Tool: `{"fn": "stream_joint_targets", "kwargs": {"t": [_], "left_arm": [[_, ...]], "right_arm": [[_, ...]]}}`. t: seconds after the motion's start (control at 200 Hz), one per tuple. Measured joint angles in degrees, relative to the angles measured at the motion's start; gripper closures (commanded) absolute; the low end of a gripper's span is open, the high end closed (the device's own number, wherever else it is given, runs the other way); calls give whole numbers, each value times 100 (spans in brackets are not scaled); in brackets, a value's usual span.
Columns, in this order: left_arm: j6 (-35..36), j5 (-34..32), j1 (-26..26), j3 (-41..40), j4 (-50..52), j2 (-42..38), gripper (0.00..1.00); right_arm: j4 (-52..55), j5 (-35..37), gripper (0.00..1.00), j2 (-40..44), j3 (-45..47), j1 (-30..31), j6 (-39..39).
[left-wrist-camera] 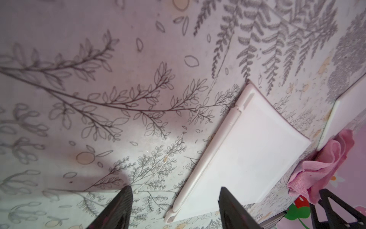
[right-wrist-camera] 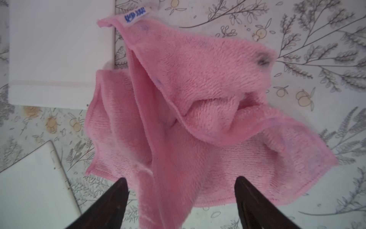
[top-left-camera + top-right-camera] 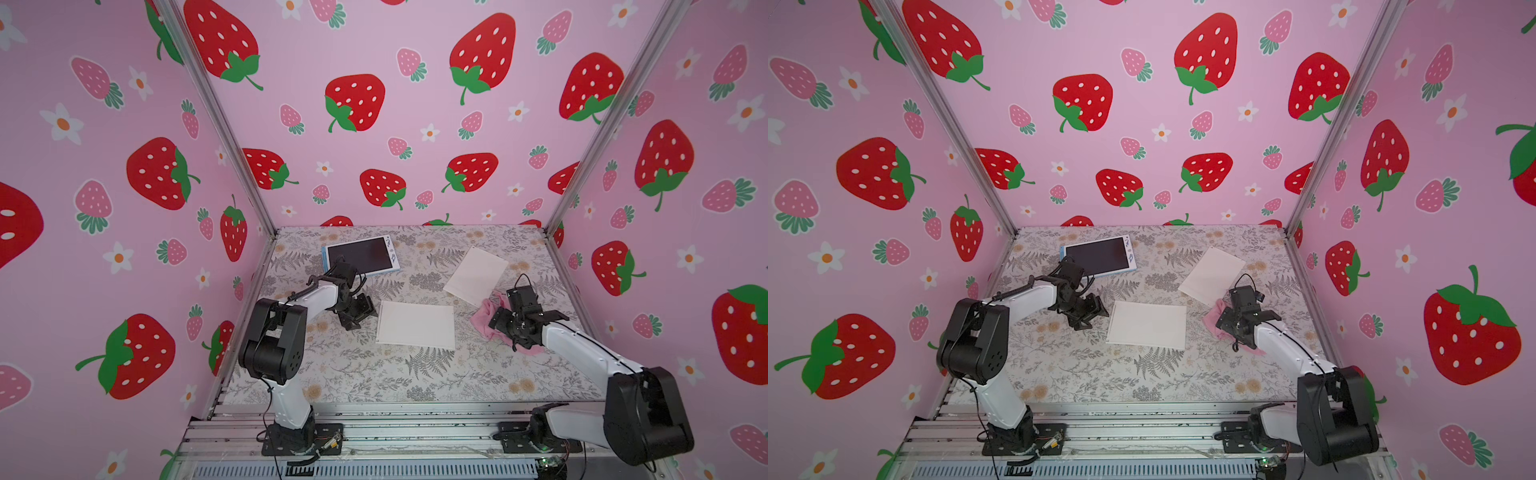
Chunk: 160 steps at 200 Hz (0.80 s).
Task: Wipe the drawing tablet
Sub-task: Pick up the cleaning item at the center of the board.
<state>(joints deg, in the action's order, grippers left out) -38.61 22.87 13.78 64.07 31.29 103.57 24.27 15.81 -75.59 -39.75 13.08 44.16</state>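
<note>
The drawing tablet, with a dark screen and a white and blue frame, lies flat with the screen up at about 11 o'clock on the fern-printed worktop. It shows in both top views. The left pincer hangs low at 6 o'clock from the tablet. Its fingers are well apart and hold nothing; below them are only the worktop and an edge of the white rectangular board in the middle. The crumpled pink terry cloth lies at 3 o'clock. Its labelled corner touches the second white board, which lies at 1 o'clock. The right pincer is over the cloth with its fingers spread wide, one on each side of a fold, and it grips nothing.
</note>
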Motion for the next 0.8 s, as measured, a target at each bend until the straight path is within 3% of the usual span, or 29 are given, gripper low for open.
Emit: {"fn": "stream_joint_targets", "kwargs": {"t": [0.17,0.295,0.365,0.435,0.475,0.62,0.8], "left_arm": [[48,31,31,101,9,83,34],[61,72,39,153,20,83,38],[59,72,44,208,66,85,40],[68,66,44,306,142,92,44],[92,68,46,380,179,105,44],[304,-37,151,772,363,297,49],[654,-426,538,1172,629,789,53]], "right_arm": [[-549,24,9,-398,-59,-361,-31],[-549,-87,19,-1099,-433,-503,-83],[-363,-236,41,-1425,-756,-507,-68],[-306,-435,83,-1685,-999,-505,-13],[-339,-509,100,-1738,-1023,-479,15],[-350,-402,100,-1357,-835,-55,70],[-894,151,100,-678,-828,1624,-490]]}}
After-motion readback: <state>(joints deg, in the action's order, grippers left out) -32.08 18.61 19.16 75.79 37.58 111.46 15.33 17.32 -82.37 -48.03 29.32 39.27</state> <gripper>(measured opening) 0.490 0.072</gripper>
